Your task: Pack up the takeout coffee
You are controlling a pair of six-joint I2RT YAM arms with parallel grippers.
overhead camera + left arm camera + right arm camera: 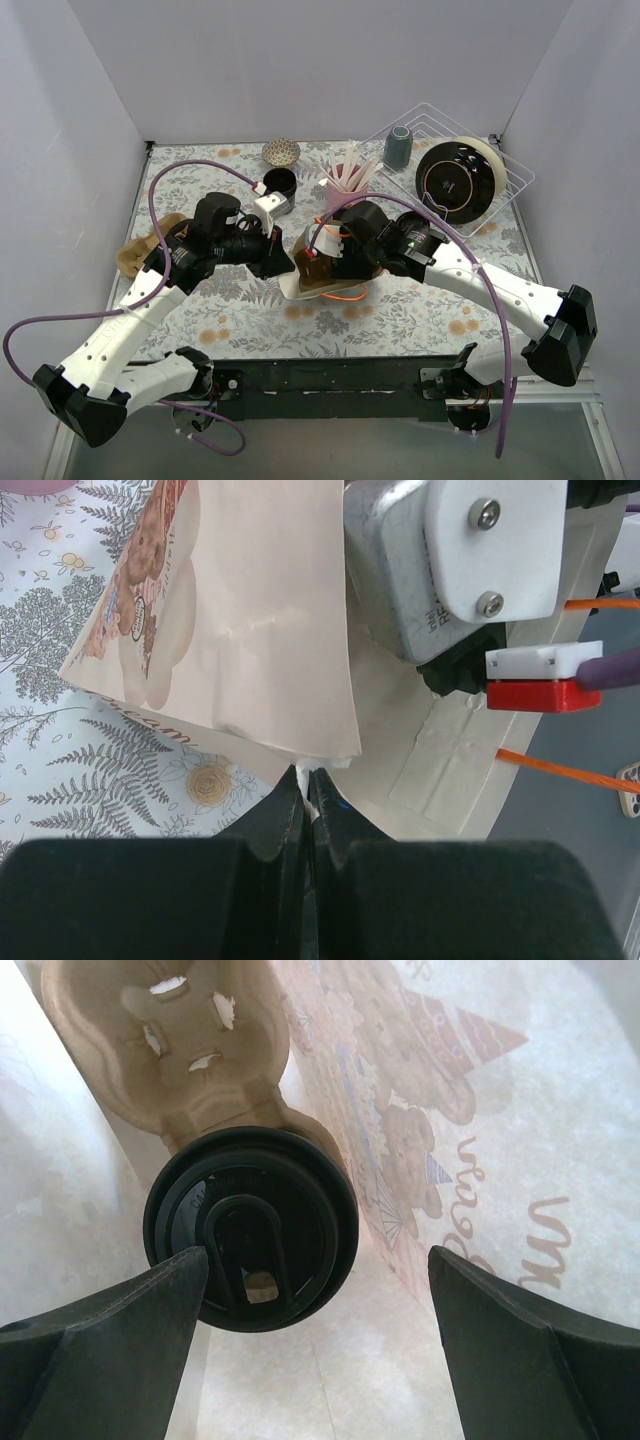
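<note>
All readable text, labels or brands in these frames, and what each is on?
"...eam": script print, start cut off, on the paper bag.
"Intel RE...": cut off, on the silver camera housing.
Upside-down script on the bag's print, right wrist view: cannot be read with certainty.
Embossed lettering on the coffee lid: too faint to read.
Top view: nothing legible.

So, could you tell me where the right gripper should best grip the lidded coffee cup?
Probably across the lid rim of the takeout coffee, coming straight in through the bag opening: the round lid faces the open right gripper, while the carrier holds the body below.
</note>
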